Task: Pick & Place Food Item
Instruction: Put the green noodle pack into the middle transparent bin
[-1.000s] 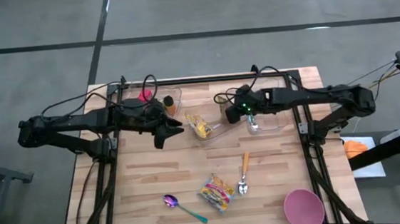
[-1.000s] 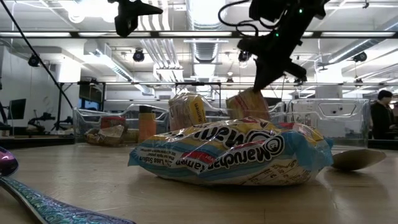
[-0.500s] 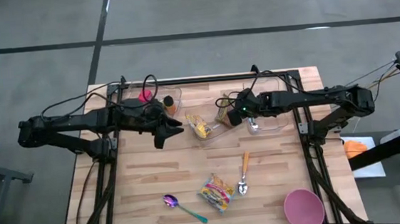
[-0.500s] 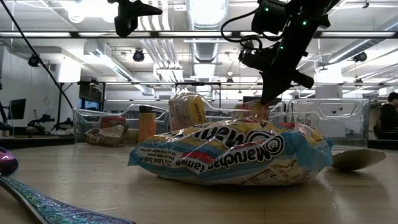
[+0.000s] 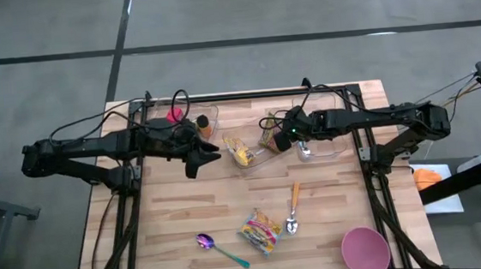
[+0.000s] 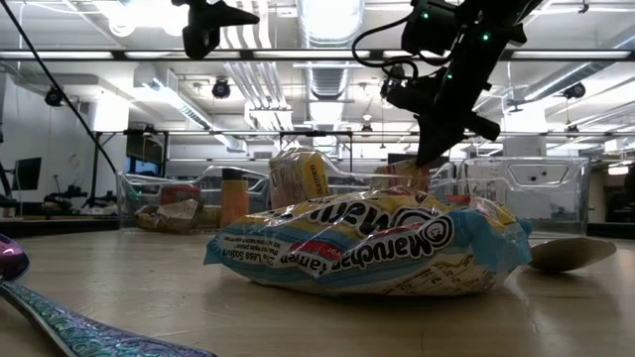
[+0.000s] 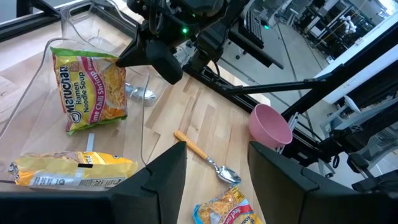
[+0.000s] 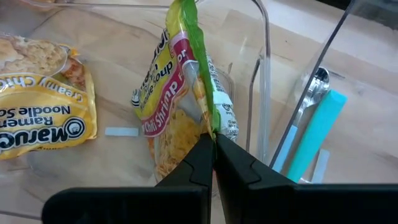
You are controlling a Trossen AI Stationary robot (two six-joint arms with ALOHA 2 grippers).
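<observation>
My right gripper (image 5: 275, 140) is shut on a yellow, red and green ramen packet (image 8: 177, 112) inside the clear middle bin (image 5: 258, 161). The packet also shows in the left wrist view (image 7: 93, 93). A second yellow ramen packet (image 5: 239, 151) lies flat on that bin's floor beside it. My left gripper (image 5: 212, 158) hangs open and empty just left of the bin; its fingers show in the left wrist view (image 7: 214, 180). A third ramen packet (image 5: 261, 230) lies flat on the table near the front. My right gripper pinches the packet's green sealed edge (image 8: 210, 121) between its two fingers, near one corner. The fingers slant down from the table's right. The packet stands on edge below them, tilted, inside the bin; I cannot tell whether its lower end touches the floor.
A clear bin (image 5: 320, 141) on the right holds a spoon and a teal utensil (image 8: 311, 134). A bin (image 5: 189, 120) at the far left holds a pink and an orange item. A purple spoon (image 5: 219, 246), an orange-handled spoon (image 5: 293, 208) and a pink bowl (image 5: 366, 251) lie near the front.
My right gripper has gone down a little with the packet, which has sunk lower in the middle bin. It has kept still for the last half second. The gripper stays shut.
</observation>
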